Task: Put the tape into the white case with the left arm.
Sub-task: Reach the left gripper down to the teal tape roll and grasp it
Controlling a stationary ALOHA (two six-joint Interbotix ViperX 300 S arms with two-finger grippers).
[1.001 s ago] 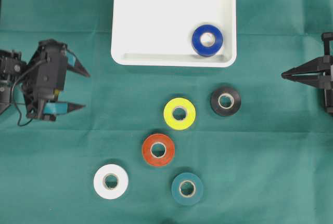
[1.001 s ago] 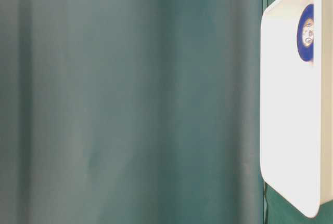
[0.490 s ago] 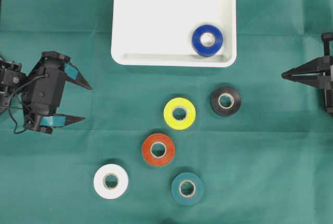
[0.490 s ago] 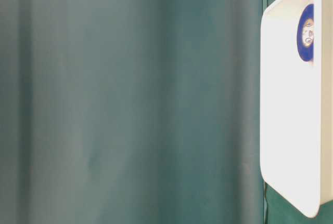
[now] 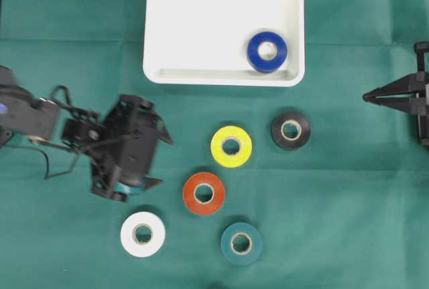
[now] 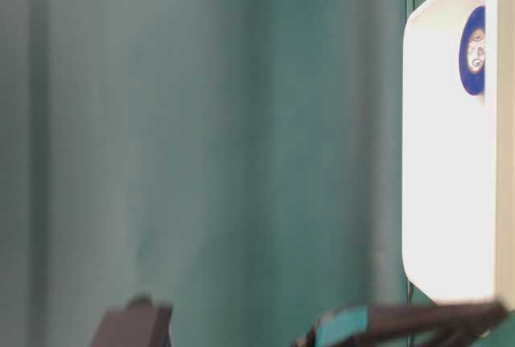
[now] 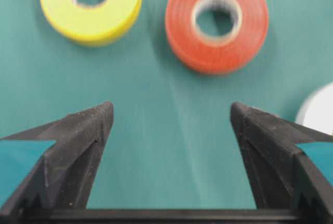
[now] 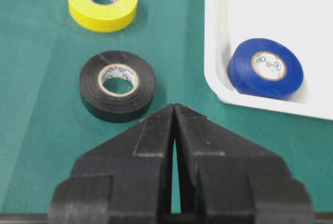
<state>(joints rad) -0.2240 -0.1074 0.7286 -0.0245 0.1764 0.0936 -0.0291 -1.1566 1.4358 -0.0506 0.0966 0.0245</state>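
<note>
The white case (image 5: 201, 21) lies at the back of the green cloth with a blue tape (image 5: 267, 51) in its front right corner. Loose on the cloth are yellow (image 5: 231, 146), black (image 5: 290, 130), orange (image 5: 204, 193), white (image 5: 143, 234) and teal (image 5: 241, 243) tape rolls. My left gripper (image 5: 165, 161) is open and empty, just left of the orange and yellow rolls. In the left wrist view the gripper (image 7: 171, 112) points at the cloth below the yellow tape (image 7: 91, 3) and orange tape (image 7: 217, 22). My right gripper (image 5: 365, 96) is shut at the right edge.
In the right wrist view the black tape (image 8: 117, 85) lies just ahead of the shut right gripper (image 8: 174, 107), with the case's corner (image 8: 218, 37) to the right. The table-level view shows the case (image 6: 442, 162) and a teal-banded finger (image 6: 402, 321) at the bottom.
My left arm has swung from the left edge rightward and forward to beside the orange and yellow rolls, staying open. The right arm and all rolls have not moved.
</note>
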